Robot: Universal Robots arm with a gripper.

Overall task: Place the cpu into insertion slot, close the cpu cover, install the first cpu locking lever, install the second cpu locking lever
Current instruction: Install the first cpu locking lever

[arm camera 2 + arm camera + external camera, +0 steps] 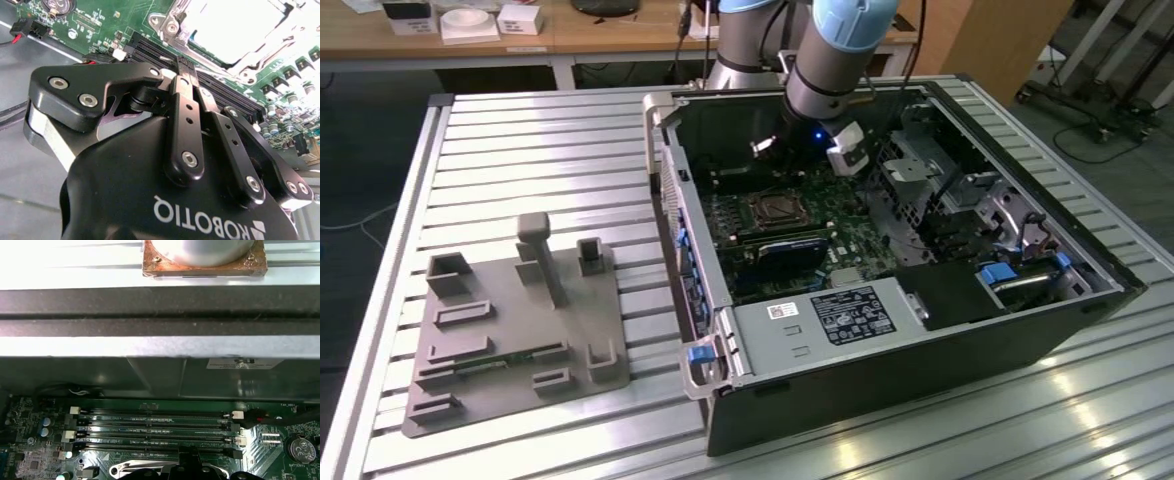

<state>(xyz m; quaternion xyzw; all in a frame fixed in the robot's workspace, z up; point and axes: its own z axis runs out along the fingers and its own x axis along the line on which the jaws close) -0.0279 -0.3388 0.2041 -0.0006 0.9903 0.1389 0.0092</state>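
1. Slatted metal worktop [520, 140] carrying an open black computer case [1014, 340] lying on its side, green motherboard [854, 225] facing up.
2. Beside the case, toward the exterior view's left, a grey fixture plate [507, 330] with upright blocks and shallow pockets, well apart from the arm.
3. Arm [834, 60] reaching down into the far end of the case; end effector [790, 150] low over the board, just beyond the insertion slot [778, 209] as seen in the exterior view.
4. In the second wrist view, end effector [181, 62] with black fingers [186, 120] brought together at the tips, narrow, nothing seen held between them; fingertips over the long memory slots [220, 92].
5. Insertion slot [235, 30] just past those memory slots, strongly lit, silvery metal rim around it; cannot tell from the glare whether the cpu sits inside or how the cpu cover lies.
6. In the first wrist view, four parallel memory slots [155, 432] across the board, a round coin cell [301, 447] at one end, and the silvery edge of the insertion slot [145, 469] just beside the fingertips [187, 471].
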